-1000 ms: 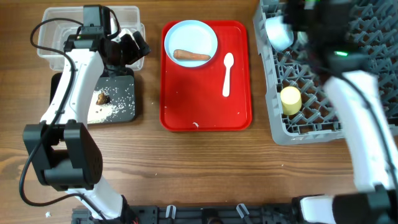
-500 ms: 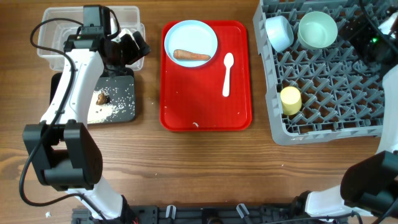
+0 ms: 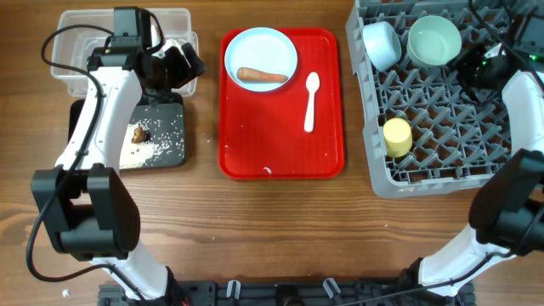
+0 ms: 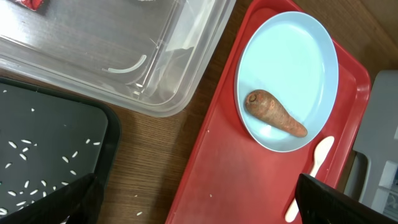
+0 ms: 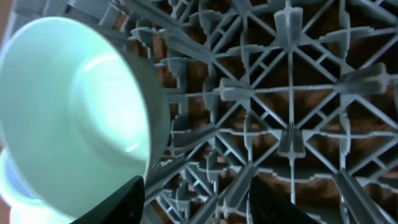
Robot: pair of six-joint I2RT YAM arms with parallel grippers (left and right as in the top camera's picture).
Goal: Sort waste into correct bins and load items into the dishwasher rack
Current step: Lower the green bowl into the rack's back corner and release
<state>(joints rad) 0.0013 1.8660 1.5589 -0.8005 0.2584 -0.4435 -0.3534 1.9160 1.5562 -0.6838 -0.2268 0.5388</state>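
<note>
The light blue plate (image 3: 261, 53) holds the carrot piece (image 3: 261, 76) on the red tray (image 3: 280, 136), with the white spoon (image 3: 311, 100) beside it. The grey rack (image 3: 459, 161) holds the white bowl (image 3: 381, 44), the light blue bowl (image 3: 434, 39) and the yellow cup (image 3: 397, 136). My left gripper (image 3: 174, 66) is open and empty above the gap between the clear tub (image 3: 81, 42) and the black tray (image 3: 166, 153). My right gripper (image 3: 478, 70) is open and empty over the rack, right of the light blue bowl (image 5: 74, 118).
Rice crumbs and the brown lump (image 3: 139, 133) lie in the black tray. A red scrap of wrapper (image 4: 32, 3) shows in the clear tub (image 4: 124, 50). The left wrist view also shows the plate (image 4: 305, 56), carrot (image 4: 273, 114) and spoon (image 4: 314, 171).
The right arm has come down to the rack, close to the light blue bowl, and now sits to its right. The left arm has not moved.
</note>
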